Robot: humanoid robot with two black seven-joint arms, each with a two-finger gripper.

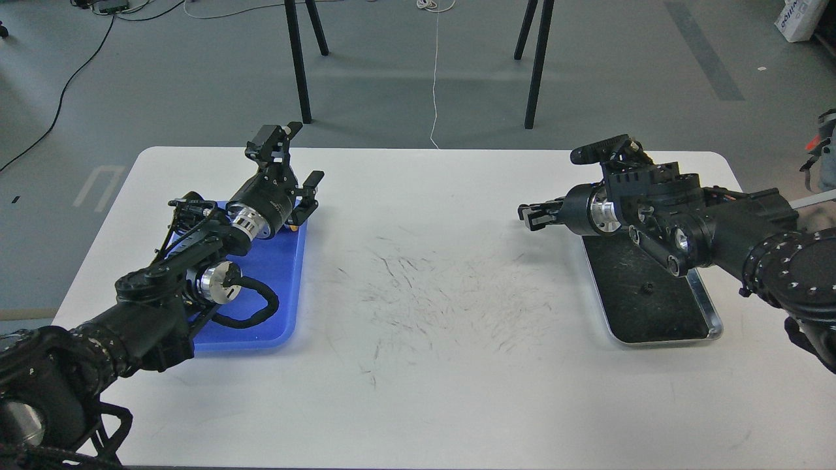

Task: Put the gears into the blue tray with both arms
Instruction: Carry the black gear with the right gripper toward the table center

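Rightward, one gear (647, 288) on steel tray (708, 307), nearer than right hand (532, 217).

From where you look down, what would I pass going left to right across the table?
Blue tray → left gripper → scuffed bare tabletop → right gripper → steel tray holding a gear.

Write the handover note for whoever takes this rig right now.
Left end effector: open, empty, above the far right corner of the blue tray.
Right end effector: above the bare table, left of the steel tray; closed; whether it is carrying anything cannot be told.
Gears: one gear lies in the steel tray. The left arm hides much of the blue tray, so none can be confirmed there.
Left: move that gear to the blue tray.
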